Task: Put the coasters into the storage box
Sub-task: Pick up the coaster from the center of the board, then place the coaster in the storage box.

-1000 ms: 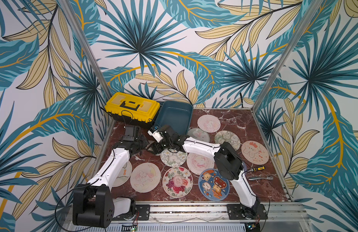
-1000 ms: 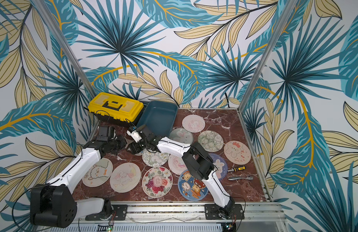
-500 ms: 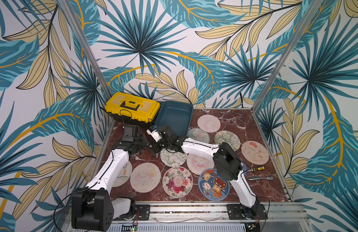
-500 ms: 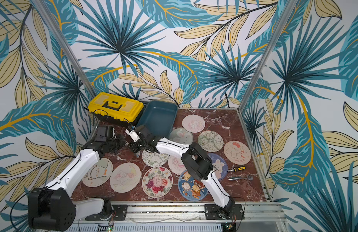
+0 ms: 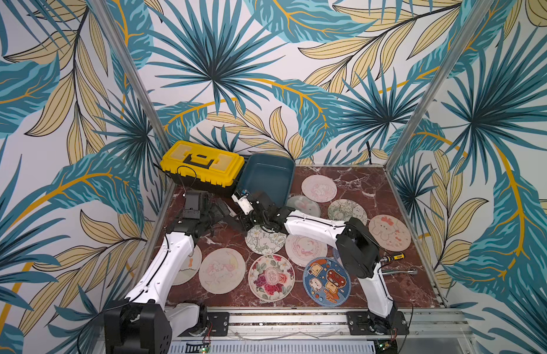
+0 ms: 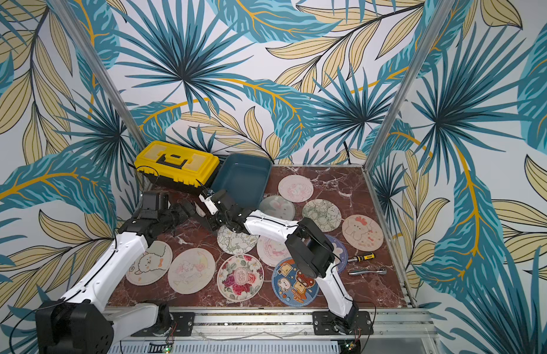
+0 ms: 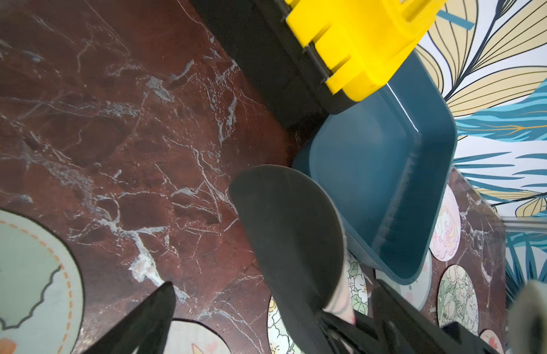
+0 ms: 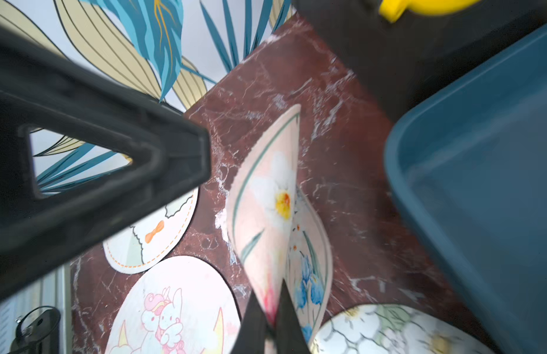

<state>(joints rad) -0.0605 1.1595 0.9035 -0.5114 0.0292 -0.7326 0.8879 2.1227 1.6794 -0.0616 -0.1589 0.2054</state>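
The only writing in view is a small mark at the centre of the rose-print coaster, too small to read in both top views. The yellow-lidded toolbox shows no legible label.

A second ago the left hand was pressed together and the right hand stood partly spread. Now the roles have swapped. The left hand's fingers are spread wide on either side of the daffodil coaster. The right hand is pinching that coaster's lower edge between closed fingers. The disc stands on edge and is bent into a fold, its dark underside facing the left wrist camera. The left arm's wrist has also shifted slightly since then.

The held coaster hangs over the desk, just in front of the near left corner of the storage box. The box sits at the back of the desk, just beside the toolbox. The other coasters lie flat on the desk outside the box, a few overlapping under the right arm.
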